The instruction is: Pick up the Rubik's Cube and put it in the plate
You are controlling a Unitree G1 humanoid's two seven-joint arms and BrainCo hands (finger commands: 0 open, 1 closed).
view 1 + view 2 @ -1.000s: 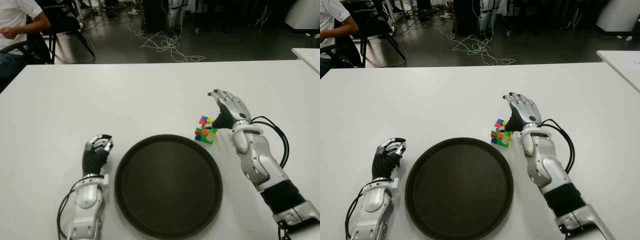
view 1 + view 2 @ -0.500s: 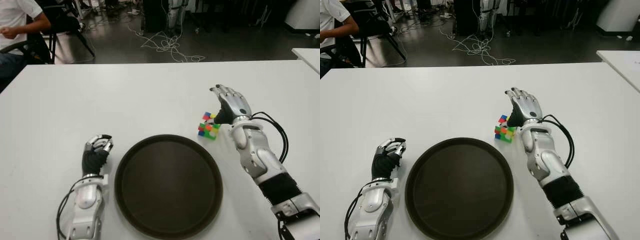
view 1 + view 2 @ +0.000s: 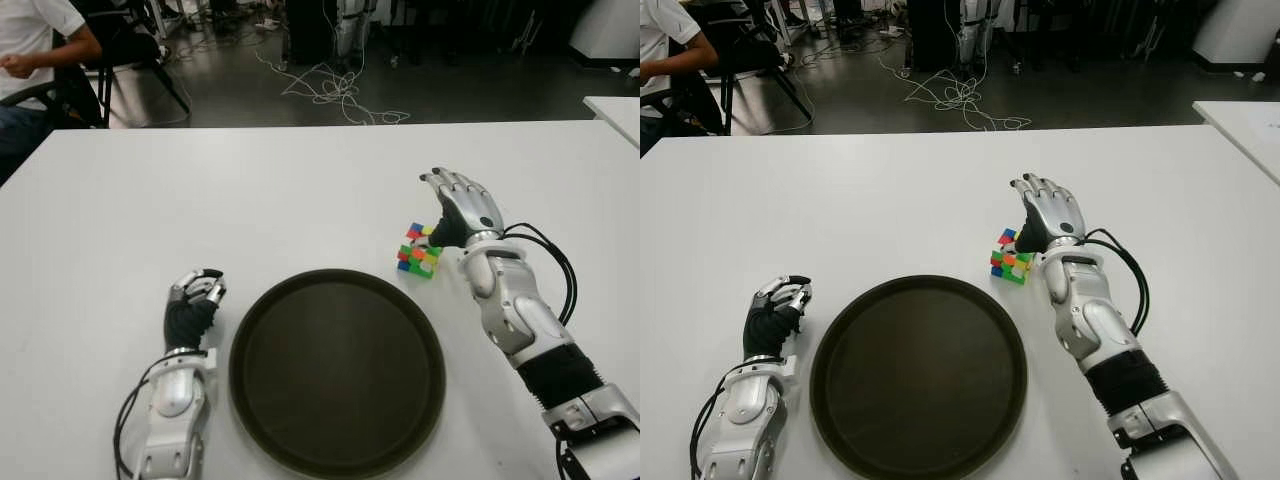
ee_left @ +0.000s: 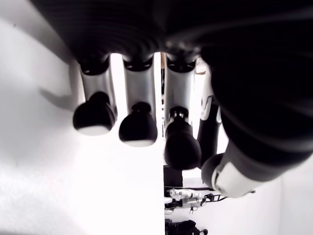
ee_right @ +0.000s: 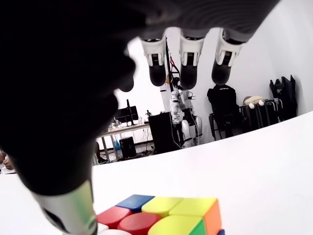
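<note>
Right robot hand [image 3: 458, 207] — spread — beside Rubik's Cube [image 3: 417, 250].

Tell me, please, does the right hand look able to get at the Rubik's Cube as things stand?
Probably yes. The right hand hovers beside the Rubik's Cube, fingers spread and holding nothing, with nothing between them. The plate sits nearer the robot, clear of the approach. The left hand shows left of the plate.

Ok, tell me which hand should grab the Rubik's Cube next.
The right hand. It shows directly beside the Rubik's Cube with fingers open, nothing held. The left hand is curled on the far side of the plate, away from the cube.
</note>
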